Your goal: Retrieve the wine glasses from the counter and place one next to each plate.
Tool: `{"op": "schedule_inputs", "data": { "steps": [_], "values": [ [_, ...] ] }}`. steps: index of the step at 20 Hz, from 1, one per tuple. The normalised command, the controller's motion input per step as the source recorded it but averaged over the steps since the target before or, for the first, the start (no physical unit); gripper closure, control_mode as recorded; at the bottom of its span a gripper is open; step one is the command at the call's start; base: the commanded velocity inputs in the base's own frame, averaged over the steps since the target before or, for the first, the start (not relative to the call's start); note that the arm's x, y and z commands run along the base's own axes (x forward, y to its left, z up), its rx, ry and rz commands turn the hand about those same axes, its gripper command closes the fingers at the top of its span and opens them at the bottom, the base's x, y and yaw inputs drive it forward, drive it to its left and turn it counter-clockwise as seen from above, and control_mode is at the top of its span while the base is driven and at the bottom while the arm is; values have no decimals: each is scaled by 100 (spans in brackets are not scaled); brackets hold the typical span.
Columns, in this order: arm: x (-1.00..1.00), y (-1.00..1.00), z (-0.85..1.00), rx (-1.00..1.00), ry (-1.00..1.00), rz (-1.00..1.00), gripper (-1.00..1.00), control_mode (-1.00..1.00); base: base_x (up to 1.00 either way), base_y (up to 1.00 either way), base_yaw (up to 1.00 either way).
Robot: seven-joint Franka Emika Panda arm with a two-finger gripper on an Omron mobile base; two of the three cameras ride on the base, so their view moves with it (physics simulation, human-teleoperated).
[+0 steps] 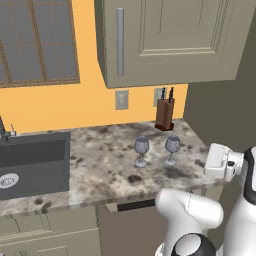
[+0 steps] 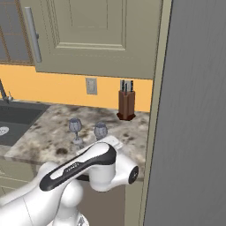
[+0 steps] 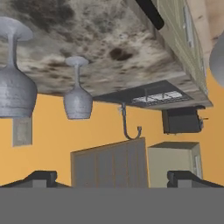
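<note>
Nearest the base cameras, the white arm is being seen bent over the front edge of the counter (image 1: 100, 165), its hand standing at the counter's right end in the left base view. In the hand view, which is being shown rolled upside down, the gripper (image 3: 111, 178) is being presented with its two dark fingertips (image 3: 40, 177) well apart, and nothing is being held between them.

Just beyond the arm, the two wine glasses are being shown upright on the granite, side by side and a little apart, neither one being touched. The left glass (image 1: 141, 151) and the right glass (image 1: 172, 149) are standing in the right half of the worktop, between the front edge and the wall. In the right base view the same pair (image 2: 75, 130) (image 2: 100, 130) is being seen just past the arm's upper link. In the hand view they are being seen hanging inverted, one large at the left edge (image 3: 15, 72) and one smaller beside it (image 3: 77, 89).

Further left, the dark sink (image 1: 32, 162) is being shown set into the counter. Behind the glasses, against the orange wall (image 1: 50, 107), a brown knife block (image 1: 164, 112) is standing under the beige upper cabinet (image 1: 170, 40).
</note>
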Motion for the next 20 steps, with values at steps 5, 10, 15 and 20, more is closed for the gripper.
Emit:
{"op": "schedule_inputs", "data": {
  "steps": [5, 10, 15, 20],
  "values": [
    [3, -2, -24, 3, 5, 0, -100, -100, 0, 0, 0],
    [19, -4, -17, 6, 7, 0, -100, -100, 0, 0, 0],
    [24, 0, -22, 3, 4, 0, -100, -100, 0, 0, 0],
    [22, 0, -17, 0, 0, 0, -100, -100, 0, 0, 0]
  ]
}}
